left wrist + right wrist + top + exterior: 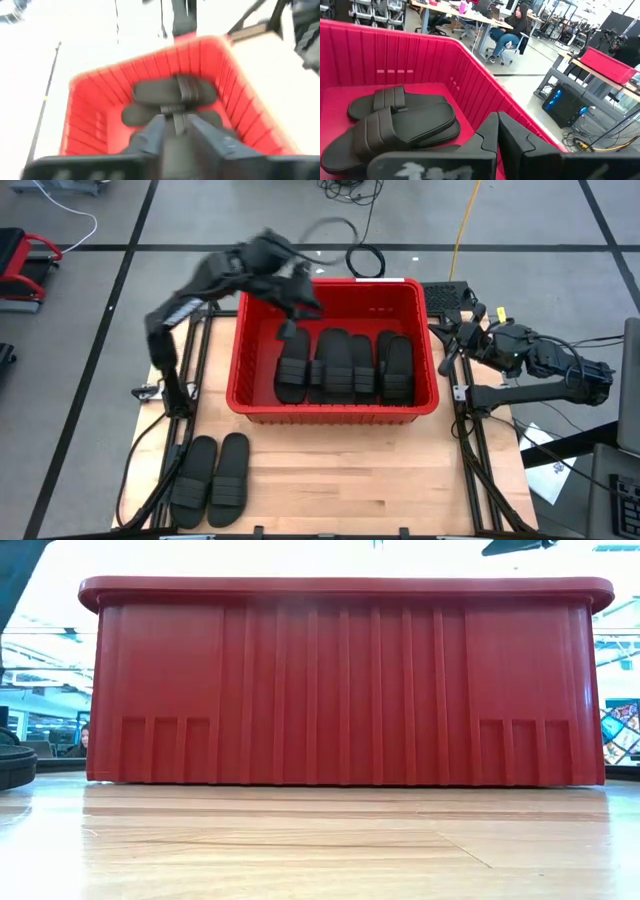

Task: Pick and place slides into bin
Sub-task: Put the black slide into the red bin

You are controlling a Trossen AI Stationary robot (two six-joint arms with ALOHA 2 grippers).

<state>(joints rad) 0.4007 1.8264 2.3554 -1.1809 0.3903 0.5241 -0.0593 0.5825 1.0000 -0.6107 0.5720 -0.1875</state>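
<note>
The red bin [335, 412] stands mid-table and holds several black slides [350, 368]. Two more slides [212, 478] lie side by side, soles down, on the wood at the near left. My left gripper [300, 308] hovers over the bin's far left part, with nothing between its fingers. My right gripper [448, 340] waits shut and empty beside the bin's right wall. In the right wrist view [499, 131] it looks into the bin at two slides [400, 122]. My left gripper is closing its two fingers, which point down into the bin.
The bin's front wall [345, 690] fills the low view. Bare wood lies in front of the bin [350, 470]. Arm frames and cables run along both table sides. A person sits at a desk in the room behind [512, 30].
</note>
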